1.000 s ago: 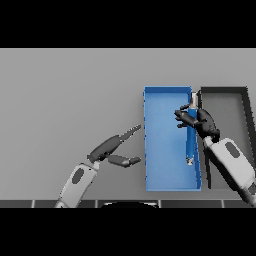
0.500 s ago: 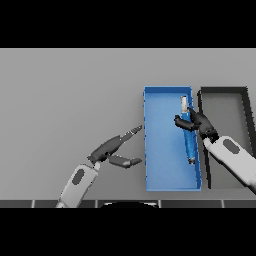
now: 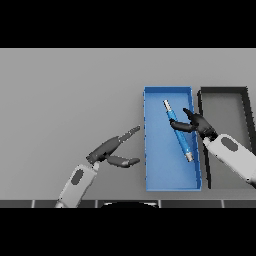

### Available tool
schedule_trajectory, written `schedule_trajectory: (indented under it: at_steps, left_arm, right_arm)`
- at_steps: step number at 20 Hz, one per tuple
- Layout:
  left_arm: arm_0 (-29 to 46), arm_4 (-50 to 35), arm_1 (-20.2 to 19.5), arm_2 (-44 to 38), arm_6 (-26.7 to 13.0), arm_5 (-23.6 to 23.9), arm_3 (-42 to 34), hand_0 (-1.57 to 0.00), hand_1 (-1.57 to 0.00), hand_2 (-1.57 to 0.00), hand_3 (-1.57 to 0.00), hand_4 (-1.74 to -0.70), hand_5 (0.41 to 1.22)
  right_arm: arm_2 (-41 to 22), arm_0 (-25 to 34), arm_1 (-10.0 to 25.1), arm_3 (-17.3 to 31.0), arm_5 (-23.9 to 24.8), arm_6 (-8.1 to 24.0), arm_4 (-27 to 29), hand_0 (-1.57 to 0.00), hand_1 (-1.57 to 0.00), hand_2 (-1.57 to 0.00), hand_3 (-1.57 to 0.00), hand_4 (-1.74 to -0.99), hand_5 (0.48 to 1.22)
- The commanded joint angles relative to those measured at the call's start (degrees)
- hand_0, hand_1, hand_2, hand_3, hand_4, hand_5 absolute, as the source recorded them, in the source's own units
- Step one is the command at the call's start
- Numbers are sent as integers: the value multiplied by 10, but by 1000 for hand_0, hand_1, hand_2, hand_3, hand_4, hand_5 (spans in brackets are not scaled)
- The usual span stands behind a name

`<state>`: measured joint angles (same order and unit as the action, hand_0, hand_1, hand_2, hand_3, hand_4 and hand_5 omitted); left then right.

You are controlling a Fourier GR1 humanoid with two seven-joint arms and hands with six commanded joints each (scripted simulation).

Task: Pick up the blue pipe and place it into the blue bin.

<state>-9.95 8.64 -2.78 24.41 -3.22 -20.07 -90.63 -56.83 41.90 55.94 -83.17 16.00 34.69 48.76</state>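
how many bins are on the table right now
2: the blue bin at centre-right, with the blue pipe in it, and a black bin directly right of it. None appears hidden.

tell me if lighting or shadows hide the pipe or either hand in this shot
Head view: flat, even light, no glare; the blue pipe reads clearly against the blue bin, only soft shading under the right hand; the left hand stands out dark on the grey table.

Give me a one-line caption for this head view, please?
Right hand lays the blue pipe in the blue bin; left hand waits open.
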Motion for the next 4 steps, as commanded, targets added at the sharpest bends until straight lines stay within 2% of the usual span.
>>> schedule_trajectory:
  at_steps: [1,4]
  left_arm:
    - [2,-1,-3,-2,0,0,1,1,1,1,1,-930,496]
    - [-5,-1,-1,-4,3,-1,7,1,1,1,1,-930,495]
  right_arm:
    - [-4,2,-6,-1,0,-3,-5,-19,-17,-17,-4,-1084,713]
    - [-2,0,-2,-1,-7,-7,-1,-19,-17,-17,-4,-1084,714]
